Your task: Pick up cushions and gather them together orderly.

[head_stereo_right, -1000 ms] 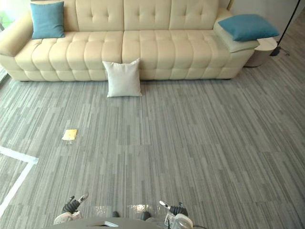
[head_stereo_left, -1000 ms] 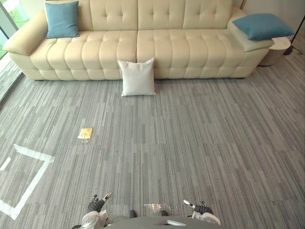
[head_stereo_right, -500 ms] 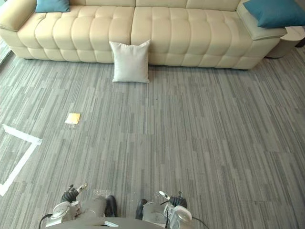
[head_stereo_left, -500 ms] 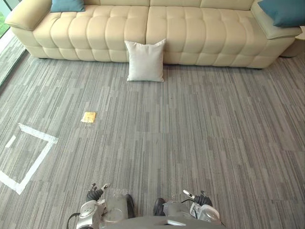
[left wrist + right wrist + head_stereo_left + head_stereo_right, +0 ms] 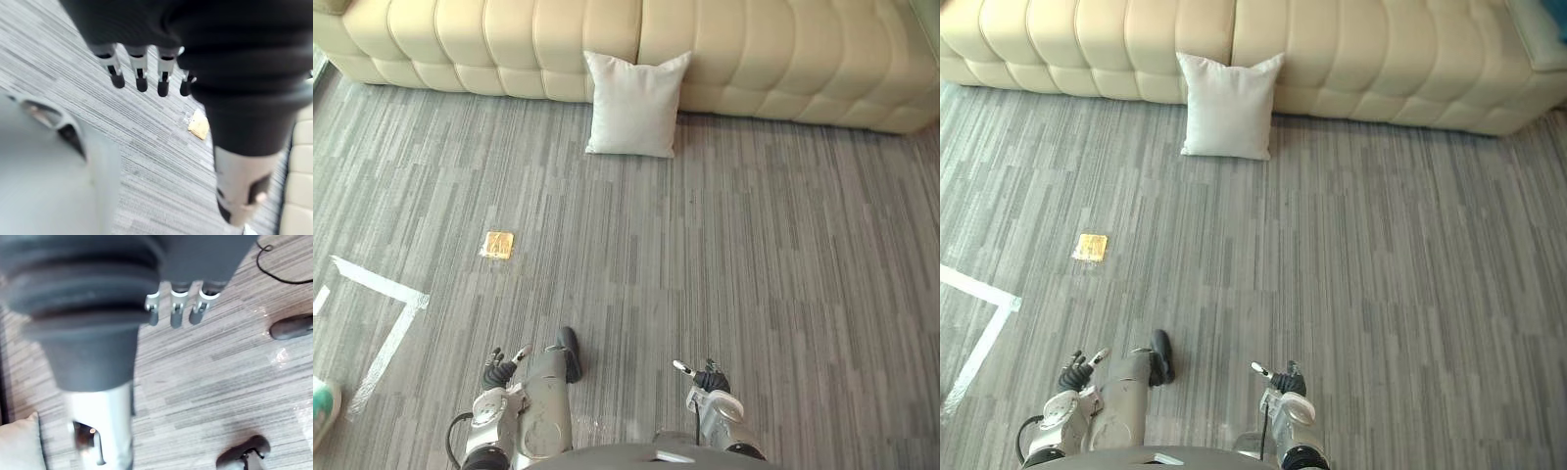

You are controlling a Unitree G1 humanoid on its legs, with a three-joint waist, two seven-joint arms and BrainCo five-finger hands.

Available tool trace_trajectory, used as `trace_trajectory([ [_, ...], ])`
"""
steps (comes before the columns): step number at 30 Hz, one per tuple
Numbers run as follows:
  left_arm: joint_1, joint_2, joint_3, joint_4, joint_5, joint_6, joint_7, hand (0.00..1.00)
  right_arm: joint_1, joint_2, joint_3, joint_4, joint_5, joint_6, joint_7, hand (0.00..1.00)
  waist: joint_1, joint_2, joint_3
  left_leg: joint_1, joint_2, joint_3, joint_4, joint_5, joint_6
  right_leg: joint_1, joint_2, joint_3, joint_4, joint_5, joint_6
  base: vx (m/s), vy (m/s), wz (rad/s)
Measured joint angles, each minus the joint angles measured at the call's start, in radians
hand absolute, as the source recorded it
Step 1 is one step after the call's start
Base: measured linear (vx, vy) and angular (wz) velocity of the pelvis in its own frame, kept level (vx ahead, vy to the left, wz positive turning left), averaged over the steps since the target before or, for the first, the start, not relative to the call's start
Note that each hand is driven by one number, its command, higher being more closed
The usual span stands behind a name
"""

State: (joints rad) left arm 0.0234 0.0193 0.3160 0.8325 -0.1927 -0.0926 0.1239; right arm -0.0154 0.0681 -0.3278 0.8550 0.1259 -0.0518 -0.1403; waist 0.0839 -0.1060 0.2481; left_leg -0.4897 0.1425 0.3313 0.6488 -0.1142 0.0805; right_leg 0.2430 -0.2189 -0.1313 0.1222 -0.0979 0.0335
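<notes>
Cushion [image 5: 634,103], one white one, leans on the carpet [image 5: 773,255] against the one sofa [image 5: 754,59], well apart from both hands. The left hand [image 5: 499,368] and right hand [image 5: 707,377] hang low, fingers relaxed and empty, so I judge this the approach; next comes walking closer and stooping to grasp it. One yellow slip [image 5: 497,245] lies nearer

Cream tufted sofa [image 5: 509,44], grey striped carpet [image 5: 783,255]
</notes>
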Motion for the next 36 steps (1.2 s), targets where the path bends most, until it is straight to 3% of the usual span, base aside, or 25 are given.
trace_trajectory([
  [1, 0.007, 0.024, 0.008, 0.006, 0.001, 0.0, 0.001, 0.0, -0.006, 0.005, -0.009, 0.003, -0.007, -0.008, 0.0, 0.0, 0.017, -0.001, -0.004, -0.043, 0.013, -0.004, 0.136, -0.046, -0.005, 0.007, -0.006, 0.019, 0.045, 0.061, 0.034, 0.48, 0.238, -0.58],
  [2, 0.025, 0.03, -0.014, 0.03, 0.005, 0.008, 0.003, 0.0, 0.009, -0.013, -0.009, 0.009, -0.014, -0.012, 0.0, 0.0, 0.0, -0.009, -0.044, -0.006, -0.036, -0.037, -0.016, -0.064, -0.015, -0.032, -0.025, 0.037, 0.144, 0.071, 0.065, 0.63, 0.402, -0.61],
  [3, 0.034, 0.041, -0.033, 0.046, 0.008, 0.012, 0.002, 0.0, 0.008, -0.024, -0.001, 0.011, -0.017, -0.013, 0.001, 0.0, -0.011, -0.007, -0.05, 0.047, -0.056, -0.023, -0.055, -0.147, -0.019, -0.084, -0.055, 0.059, 0.299, 0.085, 0.114, 0.58, 0.377, -0.07],
  [4, 0.025, 0.054, -0.062, 0.052, 0.023, 0.018, 0.003, 0.0, 0.01, -0.022, 0.005, 0.02, -0.017, -0.01, 0.001, 0.0, -0.026, -0.022, -0.044, 0.081, -0.083, -0.025, -0.075, -0.167, -0.006, -0.183, -0.078, 0.092, 0.507, 0.127, 0.171, 0.52, 0.26, 0.08],
  [5, 0.025, 0.056, -0.067, 0.054, 0.023, 0.02, 0.003, 0.0, 0.009, -0.017, 0.013, 0.025, -0.017, -0.009, 0.001, 0.0, -0.03, -0.019, -0.041, 0.101, -0.084, -0.025, -0.08, -0.176, -0.006, -0.24, -0.079, 0.095, 0.618, 0.117, 0.181, 0.44, 0.074, 0.1],
  [6, 0.023, 0.055, -0.076, 0.055, 0.022, 0.032, 0.005, 0.0, 0.01, -0.005, 0.034, 0.026, -0.017, -0.007, 0.003, 0.0, -0.031, -0.012, -0.023, 0.187, -0.085, -0.021, -0.111, -0.195, -0.009, -0.322, -0.078, 0.077, 0.81, 0.081, 0.182, 0.37, 0.037, -0.27],
  [9, 0.039, 0.01, -0.117, 0.053, 0.022, 0.04, 0.004, 0.0, 0.027, -0.006, 0.053, -0.028, -0.039, -0.008, 0.01, 0.0, -0.038, 0.042, 0.002, 0.457, -0.083, 0.006, -0.278, -0.213, -0.027, -0.489, -0.047, -0.019, 1.025, -0.075, 0.083, 0.44, 0.021, -0.36],
  [12, 0.012, 0.0, -0.145, 0.055, 0.046, 0.04, 0.004, 0.0, 0.03, -0.008, 0.062, -0.097, -0.045, -0.014, 0.01, 0.0, -0.066, 0.057, 0.013, 0.575, -0.072, 0.008, -0.369, -0.238, -0.077, -0.697, -0.014, -0.124, 0.855, -0.159, 0.055, 0.46, -0.099, -0.02],
  [14, -0.001, -0.007, -0.146, 0.085, 0.064, 0.042, 0.004, 0.0, 0.026, -0.019, 0.067, -0.092, -0.045, -0.019, 0.01, 0.0, -0.072, 0.057, 0.017, 0.637, -0.054, 0.018, -0.41, -0.244, -0.087, -0.743, 0.026, -0.146, 0.635, -0.136, 0.042, 0.57, -0.252, 0.1],
  [15, -0.004, -0.007, -0.164, 0.101, 0.082, 0.043, 0.003, 0.0, 0.03, -0.032, 0.072, -0.087, -0.046, -0.019, 0.01, 0.0, -0.09, 0.058, 0.017, 0.702, -0.042, 0.013, -0.455, -0.241, -0.092, -0.742, 0.066, -0.143, 0.375, -0.046, 0.038, 0.48, -0.209, 0.38],
  [16, -0.004, -0.009, -0.171, 0.107, 0.09, 0.043, 0.001, 0.0, 0.038, -0.034, 0.071, -0.082, -0.045, -0.019, 0.01, 0.0, -0.099, 0.055, 0.019, 0.736, -0.042, -0.004, -0.478, -0.239, -0.097, -0.73, 0.082, -0.13, 0.27, 0.047, 0.017, 0.78, -0.325, 0.62],
  [17, -0.014, -0.014, -0.17, 0.124, 0.101, 0.043, 0.0, 0.0, 0.04, -0.045, 0.069, -0.064, -0.046, -0.017, 0.01, 0.0, -0.113, 0.06, 0.022, 0.78, -0.026, -0.03, -0.501, -0.226, -0.127, -0.688, 0.11, -0.119, 0.231, 0.179, -0.058, 0.53, -0.198, 0.22],
  [18, -0.029, -0.034, -0.169, 0.135, 0.117, 0.043, -0.003, 0.0, 0.017, -0.062, 0.053, -0.049, -0.051, -0.012, 0.012, 0.0, -0.098, 0.093, 0.031, 0.783, -0.013, -0.042, -0.515, -0.191, -0.136, -0.686, 0.125, -0.121, 0.271, 0.153, -0.058, 0.71, -0.273, 0.11],
  [20, -0.038, -0.056, -0.171, 0.14, 0.122, 0.041, -0.007, 0.0, 0.013, -0.057, 0.017, -0.051, -0.045, -0.012, 0.011, 0.0, -0.111, 0.097, 0.039, 0.807, -0.04, -0.094, -0.531, -0.108, -0.135, -0.701, 0.102, -0.086, 0.402, 0.061, -0.078, 0.46, -0.184, 0.08],
  [21, -0.034, -0.069, -0.166, 0.144, 0.136, 0.041, -0.006, 0.0, 0.015, -0.052, 0.011, -0.054, -0.047, -0.011, 0.017, 0.0, -0.12, 0.103, 0.035, 0.834, -0.031, -0.112, -0.508, -0.05, -0.166, -0.686, 0.09, -0.086, 0.474, 0.005, -0.084, 0.55, -0.243, 0.56],
  [23, -0.034, -0.083, -0.164, 0.132, 0.156, 0.041, -0.007, 0.0, 0.039, -0.048, 0.012, -0.078, -0.054, -0.01, 0.029, 0.0, -0.126, 0.118, 0.023, 0.77, 0.006, -0.179, -0.319, -0.02, -0.193, -0.6, 0.1, -0.111, 0.442, -0.097, -0.054, 0.46, -0.208, 0.63],
  [25, -0.03, -0.092, -0.139, 0.114, 0.157, 0.043, -0.007, 0.0, 0.046, -0.05, 0.013, -0.093, -0.054, -0.01, 0.029, 0.0, -0.119, 0.145, 0.022, 0.599, 0.079, -0.241, 0.048, 0.108, -0.259, -0.513, 0.122, -0.151, 0.398, -0.128, -0.07, 0.38, -0.092, 0.22],
  [26, -0.03, -0.094, -0.119, 0.101, 0.156, 0.043, -0.007, 0.0, 0.046, -0.047, 0.022, -0.094, -0.053, -0.009, 0.028, 0.0, -0.112, 0.149, 0.02, 0.519, 0.11, -0.24, 0.222, 0.109, -0.268, -0.464, 0.14, -0.152, 0.371, -0.141, -0.076, 0.4, -0.066, -0.05],
  [29, -0.03, -0.095, -0.101, 0.07, 0.155, 0.043, -0.006, 0.0, 0.059, -0.037, 0.048, -0.092, -0.052, -0.009, 0.027, 0.0, -0.094, 0.145, 0.022, 0.39, 0.167, -0.149, 0.432, 0.007, -0.209, -0.302, 0.159, -0.146, 0.281, -0.17, -0.074, 0.44, -0.014, -0.14],
  [30, -0.028, -0.095, -0.1, 0.059, 0.155, 0.043, -0.006, 0.0, 0.071, -0.032, 0.053, -0.09, -0.051, -0.009, 0.027, 0.0, -0.081, 0.137, 0.015, 0.327, 0.171, -0.103, 0.425, -0.043, -0.175, -0.238, 0.153, -0.143, 0.236, -0.171, -0.05, 0.31, 0.063, -0.07],
  [31, -0.028, -0.095, -0.1, 0.052, 0.155, 0.043, -0.006, 0.0, 0.072, -0.03, 0.052, -0.09, -0.05, -0.008, 0.027, 0.0, -0.076, 0.14, 0.012, 0.29, 0.174, -0.076, 0.407, -0.065, -0.168, -0.206, 0.148, -0.142, 0.21, -0.17, -0.039, 0.39, 0.125, -0.11],
  [33, -0.031, -0.095, -0.1, 0.035, 0.156, 0.042, -0.005, 0.0, 0.078, -0.023, 0.055, -0.088, -0.046, -0.004, 0.026, 0.0, -0.058, 0.138, 0.009, 0.205, 0.161, 0.033, 0.21, -0.119, -0.12, -0.119, 0.103, -0.147, 0.148, -0.166, 0.004, 0.46, 0.217, -0.12],
  [34, -0.031, -0.095, -0.101, 0.034, 0.156, 0.042, -0.005, 0.0, 0.081, -0.022, 0.055, -0.088, -0.045, -0.004, 0.025, 0.0, -0.056, 0.137, 0.009, 0.198, 0.155, 0.045, 0.16, -0.118, -0.119, -0.105, 0.093, -0.148, 0.143, -0.166, 0.016, 0.47, 0.249, -0.07],
  [35, -0.031, -0.095, -0.102, 0.035, 0.157, 0.041, -0.005, 0.0, 0.083, -0.021, 0.047, -0.09, -0.044, -0.004, 0.024, 0.0, -0.053, 0.138, 0.007, 0.195, 0.121, 0.079, -0.05, -0.082, -0.107, -0.065, 0.072, -0.155, 0.13, -0.168, 0.038, 0.39, 0.24, 0.0],
  [36, -0.028, -0.097, -0.103, 0.041, 0.158, 0.04, -0.004, 0.0, 0.093, -0.025, 0.047, -0.085, -0.045, -0.005, 0.022, 0.0, -0.046, 0.147, -0.003, 0.215, 0.077, 0.058, -0.244, 0.093, -0.077, -0.035, 0.06, -0.145, 0.14, -0.188, 0.074, 0.48, 0.288, 0.07],
])
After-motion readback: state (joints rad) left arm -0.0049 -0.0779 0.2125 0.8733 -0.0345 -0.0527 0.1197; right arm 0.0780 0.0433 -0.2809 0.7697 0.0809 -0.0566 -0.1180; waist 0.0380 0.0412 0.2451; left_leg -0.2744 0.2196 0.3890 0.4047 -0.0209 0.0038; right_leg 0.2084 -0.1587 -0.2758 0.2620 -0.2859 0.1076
